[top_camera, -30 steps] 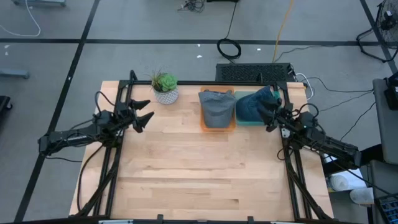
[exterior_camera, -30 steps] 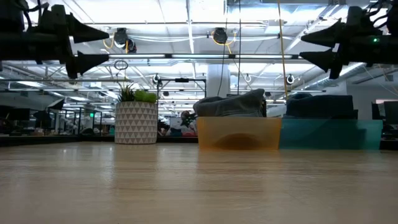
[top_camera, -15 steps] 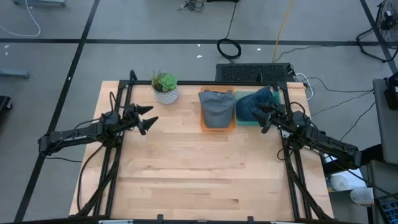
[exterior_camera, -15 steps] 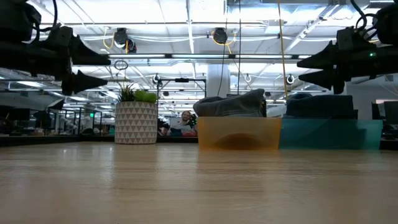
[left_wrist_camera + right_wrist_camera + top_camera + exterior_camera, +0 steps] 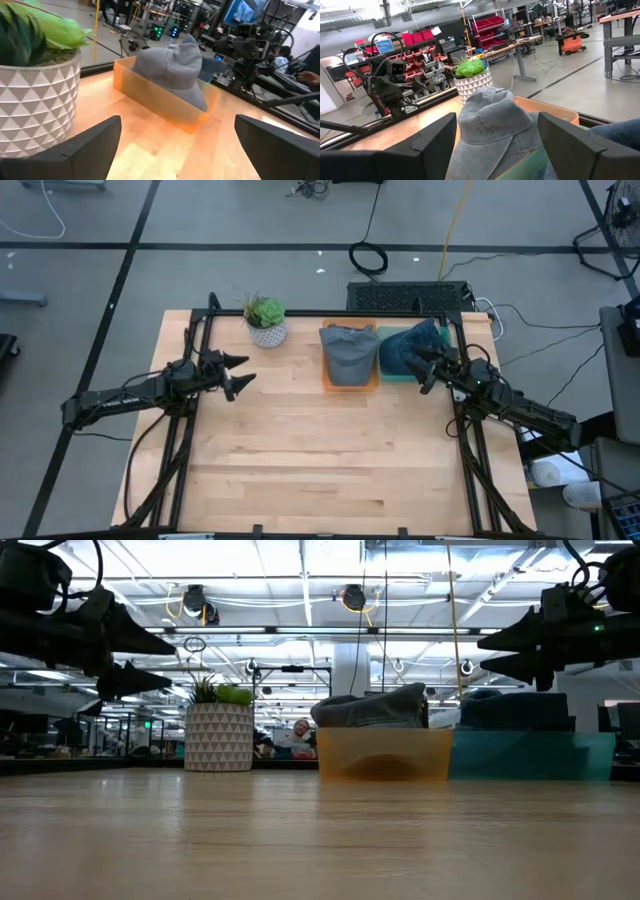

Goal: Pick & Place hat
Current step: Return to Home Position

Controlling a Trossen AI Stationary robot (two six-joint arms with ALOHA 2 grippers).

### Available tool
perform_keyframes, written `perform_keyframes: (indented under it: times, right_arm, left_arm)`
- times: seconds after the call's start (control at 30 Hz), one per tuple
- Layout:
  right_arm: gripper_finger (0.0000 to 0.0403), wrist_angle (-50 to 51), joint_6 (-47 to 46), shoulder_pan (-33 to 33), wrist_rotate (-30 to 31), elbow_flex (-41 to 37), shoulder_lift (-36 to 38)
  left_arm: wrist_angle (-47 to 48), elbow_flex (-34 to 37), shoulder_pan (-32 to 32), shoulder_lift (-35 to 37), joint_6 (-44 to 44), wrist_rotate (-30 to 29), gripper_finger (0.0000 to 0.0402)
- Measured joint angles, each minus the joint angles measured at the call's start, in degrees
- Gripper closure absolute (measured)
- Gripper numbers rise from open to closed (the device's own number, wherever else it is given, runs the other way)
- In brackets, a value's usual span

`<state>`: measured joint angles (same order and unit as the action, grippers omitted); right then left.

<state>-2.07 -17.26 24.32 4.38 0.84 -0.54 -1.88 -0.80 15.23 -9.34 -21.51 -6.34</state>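
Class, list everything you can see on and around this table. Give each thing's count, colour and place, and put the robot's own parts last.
Table: one, light wood, under both arms.
Potted plant: one, green in a white patterned pot, far edge, left of the bins.
Orange bin: one, far edge, middle.
Gray caps: piled in the orange bin, count unclear.
Teal bin: one, right beside the orange bin.
Blue caps: dark blue, piled in the teal bin, count unclear.
People: more than one, in the room behind and off to the side.
Left gripper: one, black, open, raised over the table's left side.
Right gripper: one, black, open, raised by the teal bin.
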Motion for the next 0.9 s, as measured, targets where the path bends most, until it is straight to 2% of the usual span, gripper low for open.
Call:
perform_keyframes:
  times: [0.13,0.9]
  right_arm:
    - [0.0133,0.0,0.0,0.0,0.0,0.0,0.0]
    - [0.0133,0.1,0.0,0.0,0.0,0.0,0.0]
  left_arm:
    - [-0.4,0.1,0.0,0.0,-0.5,1.6,0.0002]
    - [-1.7,0.2,0.0,0.0,0.3,1.6,0.0002]
